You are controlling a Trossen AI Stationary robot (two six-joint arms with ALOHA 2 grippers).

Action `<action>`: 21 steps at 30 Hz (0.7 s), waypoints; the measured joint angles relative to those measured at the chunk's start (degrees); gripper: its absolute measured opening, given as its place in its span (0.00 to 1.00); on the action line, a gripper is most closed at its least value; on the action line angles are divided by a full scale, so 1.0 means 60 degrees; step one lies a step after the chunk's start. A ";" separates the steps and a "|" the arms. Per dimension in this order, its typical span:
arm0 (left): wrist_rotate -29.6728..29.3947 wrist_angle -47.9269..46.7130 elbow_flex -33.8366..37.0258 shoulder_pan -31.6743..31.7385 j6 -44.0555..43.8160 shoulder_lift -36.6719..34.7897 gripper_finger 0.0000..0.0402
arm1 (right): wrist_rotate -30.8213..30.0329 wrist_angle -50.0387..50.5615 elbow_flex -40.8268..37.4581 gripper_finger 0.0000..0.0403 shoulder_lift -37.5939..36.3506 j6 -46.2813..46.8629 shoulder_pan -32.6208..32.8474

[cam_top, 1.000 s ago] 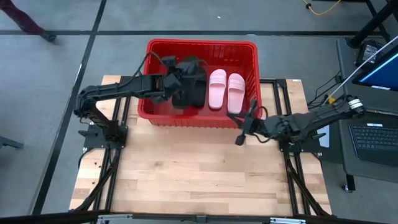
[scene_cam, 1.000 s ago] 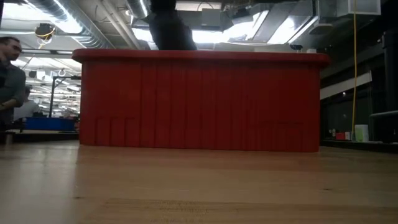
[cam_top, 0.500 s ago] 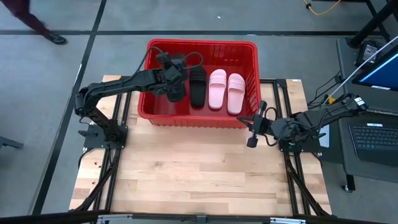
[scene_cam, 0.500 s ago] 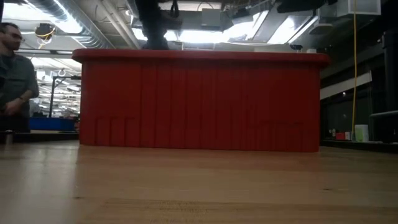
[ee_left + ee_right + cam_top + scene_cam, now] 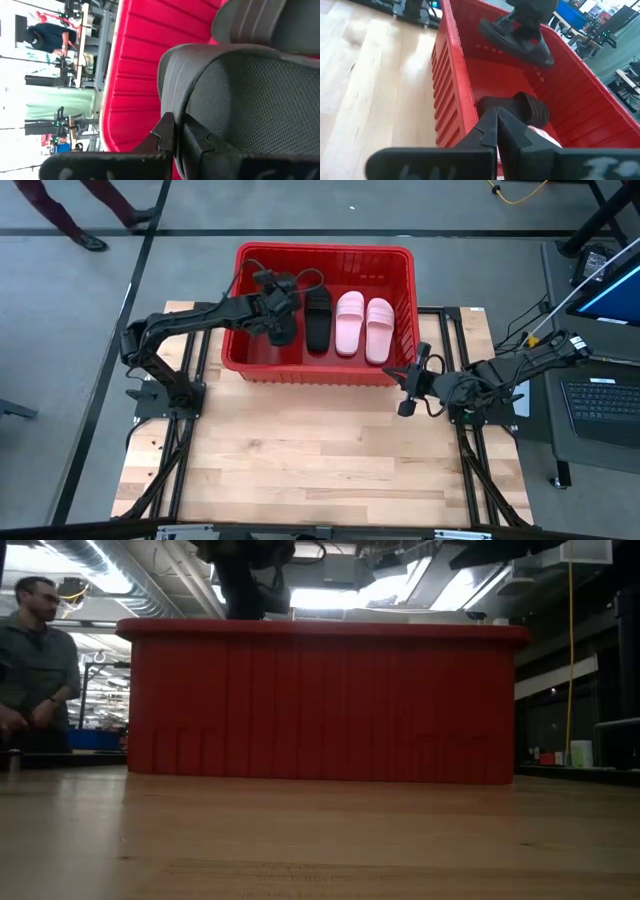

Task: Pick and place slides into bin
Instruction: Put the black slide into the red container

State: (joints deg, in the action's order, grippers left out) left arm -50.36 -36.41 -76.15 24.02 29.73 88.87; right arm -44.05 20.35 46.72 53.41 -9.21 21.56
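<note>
High view showed my left gripper (image 5: pixel 283 328) over the red bin's (image 5: pixel 325 251) left part, fingers clamped on the last black slide (image 5: pixel 282 320), held above the floor. One black slide (image 5: pixel 318 319) and two pink slides (image 5: pixel 365 327) already lay inside. My right gripper (image 5: pixel 407 392), closed and empty, waited beside the bin. Only the release seemed left.

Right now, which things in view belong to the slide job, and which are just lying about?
Job:
- red bin
- two pink slides in it
- black slide lying in it
- black slide at the left gripper

Not the job:
- laptop
- person behind the table
</note>
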 joint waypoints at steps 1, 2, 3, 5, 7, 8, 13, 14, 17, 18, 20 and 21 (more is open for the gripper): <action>0.0054 0.0064 0.0060 0.0049 0.0002 0.0006 0.01 | -0.0003 0.0113 0.0000 0.01 0.0000 0.0030 0.0000; 0.0102 0.0124 0.0138 0.0103 -0.0002 0.0009 0.01 | -0.0001 0.0259 0.0000 0.01 0.0000 0.0130 0.0001; 0.0129 0.0158 0.0236 0.0151 -0.0012 0.0013 0.01 | 0.0000 0.0400 0.0000 0.01 0.0002 0.0239 0.0004; 0.0108 0.0387 0.0482 0.0237 0.0002 0.0018 0.01 | -0.0003 0.0615 0.0000 0.01 0.0004 0.0426 0.0003; 0.0173 0.0658 0.0720 0.0346 0.0001 0.0020 0.01 | 0.0000 0.0830 0.0000 0.01 0.0004 0.0592 0.0004; 0.0203 0.0779 0.0851 0.0403 0.0008 0.0020 0.01 | 0.0004 0.0869 -0.0004 0.01 0.0004 0.0722 0.0004; -0.0008 0.2195 0.1685 0.0564 0.0671 0.0024 0.01 | 0.0004 0.0885 -0.0002 0.01 0.0011 0.1012 0.0004; -0.0005 0.2519 0.1814 0.0599 0.0868 0.0024 0.01 | 0.0004 0.0887 -0.0004 0.01 0.0011 0.1004 0.0004; 0.0253 0.3289 0.2161 0.0722 0.1280 0.0026 0.01 | 0.0004 0.0887 -0.0004 0.01 0.0011 0.0986 0.0004; 0.0354 0.3406 0.2216 0.0754 0.1357 0.0028 0.01 | 0.0004 0.0887 -0.0003 0.01 0.0011 0.0991 0.0004; 0.0440 0.3701 0.2312 0.0797 0.1533 0.0028 0.01 | 0.0005 0.0887 -0.0004 0.01 0.0011 0.1005 0.0004; 0.0454 0.3773 0.2338 0.0821 0.1591 0.0028 0.01 | 0.0004 0.0886 -0.0004 0.01 0.0011 0.1004 0.0004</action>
State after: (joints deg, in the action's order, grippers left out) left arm -47.64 -13.77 -62.12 28.95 39.28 89.03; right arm -44.03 25.67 46.70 53.47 -3.18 21.58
